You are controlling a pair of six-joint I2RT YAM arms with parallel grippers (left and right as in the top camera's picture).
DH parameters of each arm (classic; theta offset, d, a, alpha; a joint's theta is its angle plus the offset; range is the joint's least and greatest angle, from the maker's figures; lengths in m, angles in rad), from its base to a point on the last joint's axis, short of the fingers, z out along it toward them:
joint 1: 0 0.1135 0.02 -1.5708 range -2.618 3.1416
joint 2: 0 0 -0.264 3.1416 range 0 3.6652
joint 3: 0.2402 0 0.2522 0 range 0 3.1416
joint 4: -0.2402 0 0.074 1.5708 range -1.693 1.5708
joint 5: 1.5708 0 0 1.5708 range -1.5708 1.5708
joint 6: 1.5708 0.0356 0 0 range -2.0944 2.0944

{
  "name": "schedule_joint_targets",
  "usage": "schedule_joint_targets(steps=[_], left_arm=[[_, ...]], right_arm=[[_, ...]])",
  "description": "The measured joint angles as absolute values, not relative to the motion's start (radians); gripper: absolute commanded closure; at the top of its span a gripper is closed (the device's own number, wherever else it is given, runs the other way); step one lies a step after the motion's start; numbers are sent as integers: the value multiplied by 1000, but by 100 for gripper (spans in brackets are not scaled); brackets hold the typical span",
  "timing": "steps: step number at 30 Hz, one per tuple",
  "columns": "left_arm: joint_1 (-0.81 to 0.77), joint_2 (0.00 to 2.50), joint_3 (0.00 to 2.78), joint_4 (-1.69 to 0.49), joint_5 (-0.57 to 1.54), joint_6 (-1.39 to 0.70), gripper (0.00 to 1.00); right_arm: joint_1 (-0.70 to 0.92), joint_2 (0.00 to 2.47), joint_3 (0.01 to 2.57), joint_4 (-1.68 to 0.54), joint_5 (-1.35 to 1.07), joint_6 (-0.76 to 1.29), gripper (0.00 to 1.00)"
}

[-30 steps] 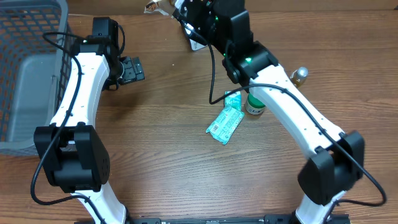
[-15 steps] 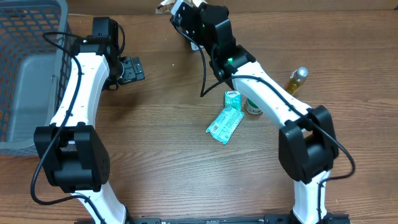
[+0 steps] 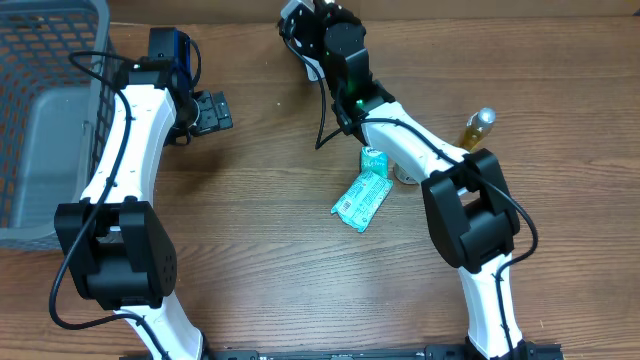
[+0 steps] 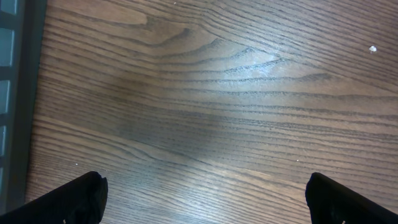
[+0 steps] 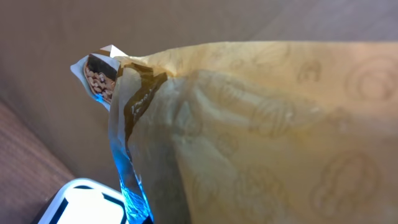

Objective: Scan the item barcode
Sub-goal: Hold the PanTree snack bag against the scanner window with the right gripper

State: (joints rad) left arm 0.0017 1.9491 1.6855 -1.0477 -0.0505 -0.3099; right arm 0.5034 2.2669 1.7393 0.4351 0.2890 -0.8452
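- A robot test bench dressed as a shop checkout: left arm [image 3: 125,150] and right arm [image 3: 500,300] rise from the near edge of a wood-grain table [image 3: 260,260].
- Grey mesh basket [image 3: 40,100] at far left.
- Packaged goods right of centre: teal packet [image 3: 361,201], small bottle [image 3: 478,128], yellow snack bag [image 5: 261,137].

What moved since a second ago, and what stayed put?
The right arm swung in and stretched toward the far edge of the table, its right gripper staying shut on the yellow snack bag. Nothing was picked up or let go. The open left gripper, the teal packet, the small green box, the bottle and the basket stayed put.
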Motion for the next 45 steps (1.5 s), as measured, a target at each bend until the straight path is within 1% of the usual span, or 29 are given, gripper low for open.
schedule_joint_targets(steps=[5, 17, 21, 28, 38, 45], left_arm=[[2, 1949, 1686, -1048, -51, -310, 0], [2, 1949, 1686, -1048, -51, -310, 1], [2, 1949, 1686, -1048, -51, -310, 1], [2, 1949, 1686, -1048, -51, -310, 0], [2, 1949, 1686, -1048, -51, -310, 0], [2, 1949, 1686, -1048, -51, -310, 0]], right_arm=[[503, 2319, 1739, 431, 294, -826, 96], [503, 2341, 1753, 288, 274, -598, 96], [503, 2341, 1757, 258, 261, -576, 96], [500, 2341, 1757, 266, 258, -568, 96], [475, 2371, 1757, 400, 250, -564, 96], [474, 2372, 1757, 361, 246, -564, 96]])
